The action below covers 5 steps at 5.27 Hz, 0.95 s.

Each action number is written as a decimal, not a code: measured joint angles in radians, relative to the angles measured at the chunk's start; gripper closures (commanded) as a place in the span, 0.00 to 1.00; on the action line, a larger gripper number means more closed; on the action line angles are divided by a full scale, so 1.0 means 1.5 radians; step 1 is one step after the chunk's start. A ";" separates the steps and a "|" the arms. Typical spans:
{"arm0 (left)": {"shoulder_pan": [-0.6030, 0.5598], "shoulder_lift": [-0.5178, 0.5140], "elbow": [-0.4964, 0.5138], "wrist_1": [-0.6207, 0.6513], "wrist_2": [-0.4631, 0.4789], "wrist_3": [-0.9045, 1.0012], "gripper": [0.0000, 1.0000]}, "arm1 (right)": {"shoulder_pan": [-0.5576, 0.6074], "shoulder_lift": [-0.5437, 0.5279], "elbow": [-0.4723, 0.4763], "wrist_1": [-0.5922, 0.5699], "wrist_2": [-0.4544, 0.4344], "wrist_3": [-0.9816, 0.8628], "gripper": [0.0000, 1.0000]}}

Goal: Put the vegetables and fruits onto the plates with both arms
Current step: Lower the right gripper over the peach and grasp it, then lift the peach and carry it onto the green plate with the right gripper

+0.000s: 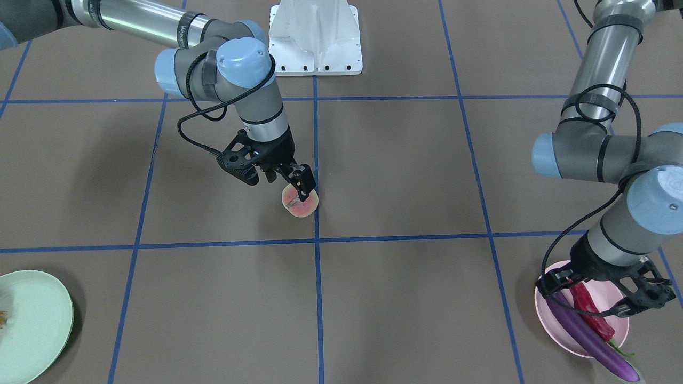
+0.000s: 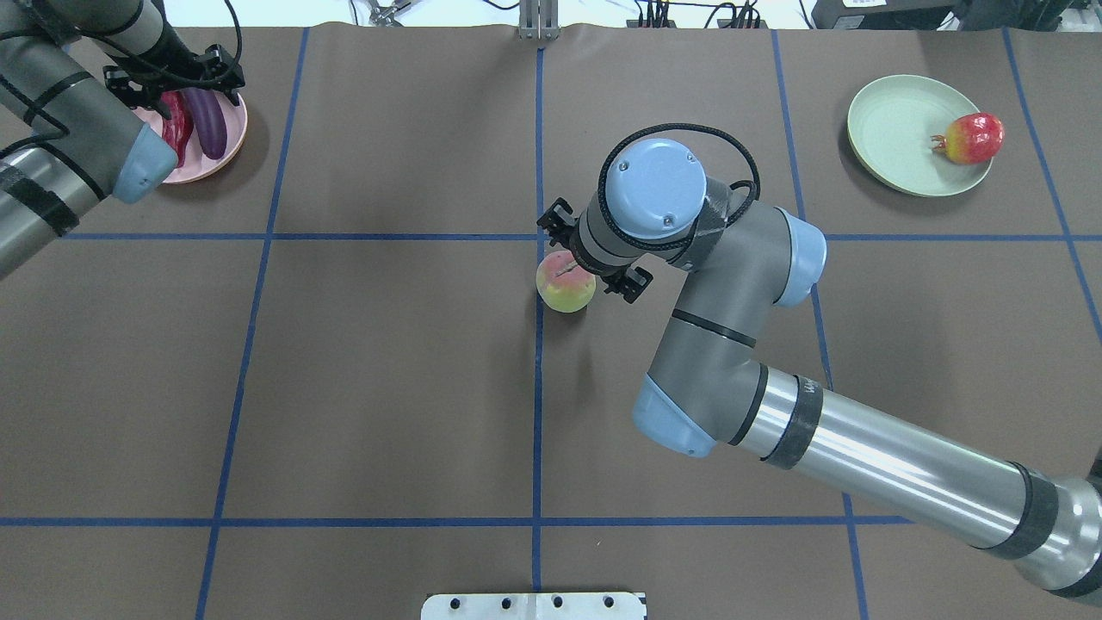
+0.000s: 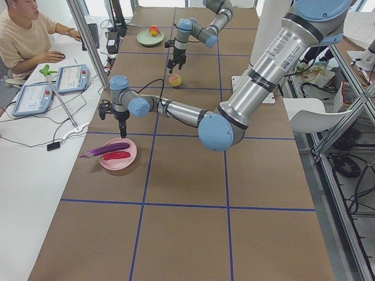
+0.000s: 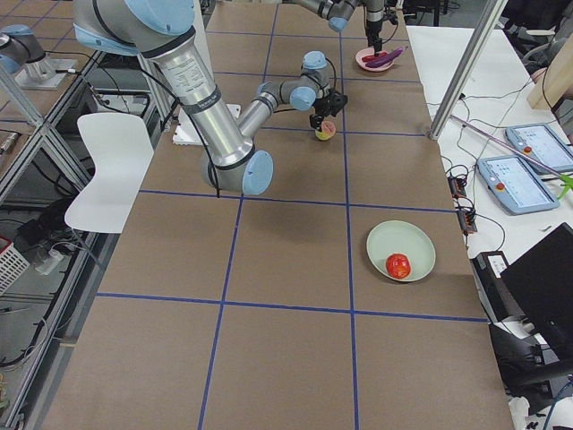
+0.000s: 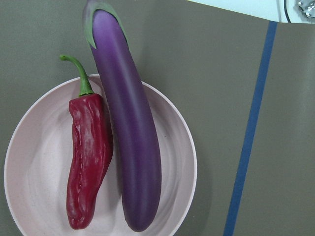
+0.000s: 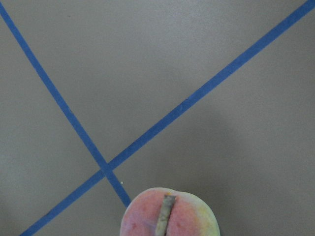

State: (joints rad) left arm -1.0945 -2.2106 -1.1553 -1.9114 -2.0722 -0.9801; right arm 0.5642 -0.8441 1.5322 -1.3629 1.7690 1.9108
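The peach sits near the table's middle, stem tilted up; it also shows in the right wrist view (image 6: 167,216). My right gripper (image 1: 296,184) is open above the peach, not holding it. The pomegranate (image 2: 973,138) lies on the green plate (image 2: 895,120) at the far right. The purple eggplant (image 5: 130,147) and red chili pepper (image 5: 88,162) lie side by side on the pink plate (image 5: 39,172). My left gripper (image 3: 122,134) hangs a little above them, open and empty.
The white robot base (image 1: 315,37) stands at the table's near edge. Blue tape lines (image 2: 538,387) divide the brown table. An operator (image 3: 23,35) sits beside tablets and a slanted metal pole past the far edge.
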 measured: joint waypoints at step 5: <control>0.002 0.001 -0.007 -0.001 0.002 -0.018 0.00 | -0.024 0.021 -0.043 0.002 -0.017 0.018 0.02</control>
State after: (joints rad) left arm -1.0922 -2.2092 -1.1665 -1.9129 -2.0694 -1.0073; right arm 0.5289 -0.8123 1.4675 -1.3602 1.7430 1.9372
